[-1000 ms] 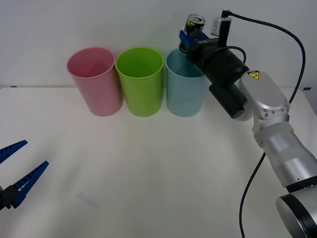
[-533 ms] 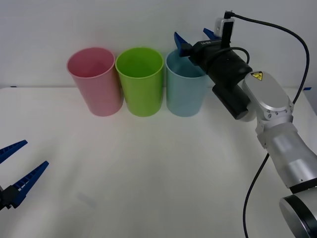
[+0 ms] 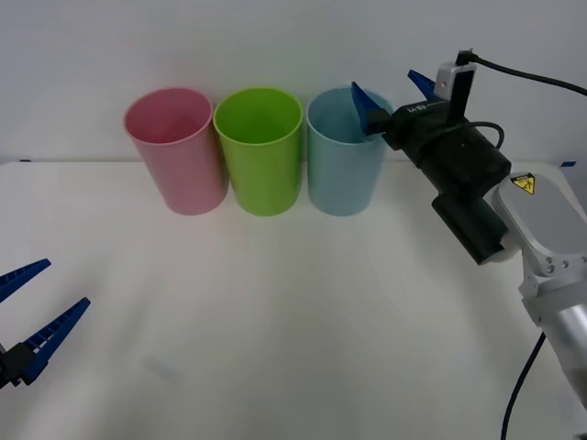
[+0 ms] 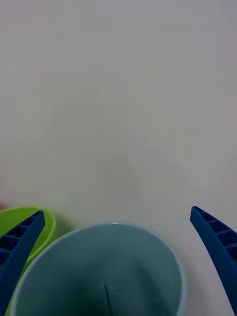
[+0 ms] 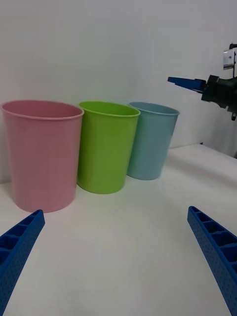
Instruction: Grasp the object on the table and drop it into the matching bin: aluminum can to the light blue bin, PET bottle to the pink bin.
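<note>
**Ana:** Since a second ago the can has left the right tool [image 3: 394, 90]: back then it sat pinched between the blue fingers above the blue bin [image 3: 344, 156], and now those fingers are spread wide with nothing between them. That arm has also shifted toward the right of the front frame and sits a little lower.

**Ben:** So where is the can?

**Ana:** It can't be seen anywhere on the bench [image 3: 275, 312]. Judging by the release point, it most likely fell into the blue bin. The right wrist view looks down into that bin [image 4: 98, 266], but the bottom is cut off, so the can itself isn't confirmed.

**Ben:** And the other bins?

**Ana:** The pink bin [image 3: 176, 147] stands at the upper left of the front frame, the green bin [image 3: 260, 147] is between it and the blue one, all three close in a row, upright.

**Ben:** The left arm?

**Ana:** The left tool [image 3: 32, 316] waits at the lower left edge of the front frame, fingers apart, empty.

**Ben:** What's left, then?

**Ana:** Probably just drawing the right arm back; the sorting looks done.
</note>
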You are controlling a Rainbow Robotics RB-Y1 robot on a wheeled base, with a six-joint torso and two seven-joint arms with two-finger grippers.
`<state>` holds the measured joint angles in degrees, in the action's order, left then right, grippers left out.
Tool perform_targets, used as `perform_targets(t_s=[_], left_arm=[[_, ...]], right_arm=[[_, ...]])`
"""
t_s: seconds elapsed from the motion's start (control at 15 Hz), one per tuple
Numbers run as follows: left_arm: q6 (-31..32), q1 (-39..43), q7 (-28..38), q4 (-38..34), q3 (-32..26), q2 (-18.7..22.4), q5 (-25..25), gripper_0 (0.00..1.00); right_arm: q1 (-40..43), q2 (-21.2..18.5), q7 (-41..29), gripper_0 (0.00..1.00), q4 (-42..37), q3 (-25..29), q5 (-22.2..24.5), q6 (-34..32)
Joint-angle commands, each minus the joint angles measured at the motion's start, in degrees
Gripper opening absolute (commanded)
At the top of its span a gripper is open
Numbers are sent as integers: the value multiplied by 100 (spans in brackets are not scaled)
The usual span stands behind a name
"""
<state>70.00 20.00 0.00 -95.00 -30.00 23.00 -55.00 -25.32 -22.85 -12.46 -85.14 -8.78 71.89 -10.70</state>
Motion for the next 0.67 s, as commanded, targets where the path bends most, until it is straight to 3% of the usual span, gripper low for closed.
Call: perform_targets(t_s=[0.07,0.33,0.67], left_arm=[[0,0,0,0,0,0,0,100],[0,0,0,0,0,0,0,100],[0,0,0,0,0,0,0,100]], right_arm=[[801,-378,33,100,-750,-1,-96,-2],[1873,-747,183,100,-1488,245,-184,-134],[2655,-721,508,100,-1541,896,-290,-1294]])
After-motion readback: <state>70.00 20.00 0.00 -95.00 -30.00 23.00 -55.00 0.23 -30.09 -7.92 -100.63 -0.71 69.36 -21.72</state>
